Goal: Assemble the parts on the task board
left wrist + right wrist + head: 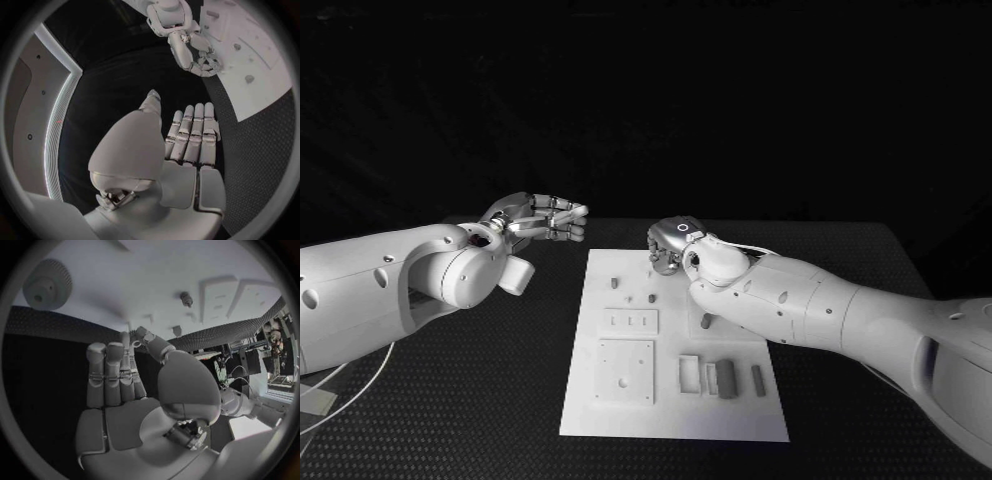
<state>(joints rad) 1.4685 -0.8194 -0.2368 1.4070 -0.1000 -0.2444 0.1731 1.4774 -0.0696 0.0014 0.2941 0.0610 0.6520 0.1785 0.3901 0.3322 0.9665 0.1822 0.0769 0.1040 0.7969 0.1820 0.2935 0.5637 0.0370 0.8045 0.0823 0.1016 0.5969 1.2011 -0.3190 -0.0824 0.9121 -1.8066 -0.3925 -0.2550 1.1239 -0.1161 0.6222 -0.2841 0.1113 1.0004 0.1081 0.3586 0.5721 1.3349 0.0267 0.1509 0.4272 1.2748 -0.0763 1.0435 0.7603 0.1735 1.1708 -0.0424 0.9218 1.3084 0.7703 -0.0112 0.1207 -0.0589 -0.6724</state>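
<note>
Currently the right hand (678,243), silver and many-fingered, is down at the far edge of the flat white task board (632,415). In the right wrist view its fingers (112,375) lie straight and side by side, thumb tip meeting the fingertips, pinching a small ring-like part. The left hand (538,218) hangs off the board's far left corner over the black table (459,420), fingers (194,135) likewise straight, pressed together, nothing held.

Parts: small grey rectangular blocks (721,378) lie loose near the board's near right. Two square plates (625,371) sit mid-board; seated or loose, cannot tell. A small peg (185,299) stands near the far end.

Handling judgement: parts look rigid, light, smooth-faced, likely plastic; not fragile, but liable to slide on the board. Best taken by a pinch across the long side faces of a block, lifted straight up.
</note>
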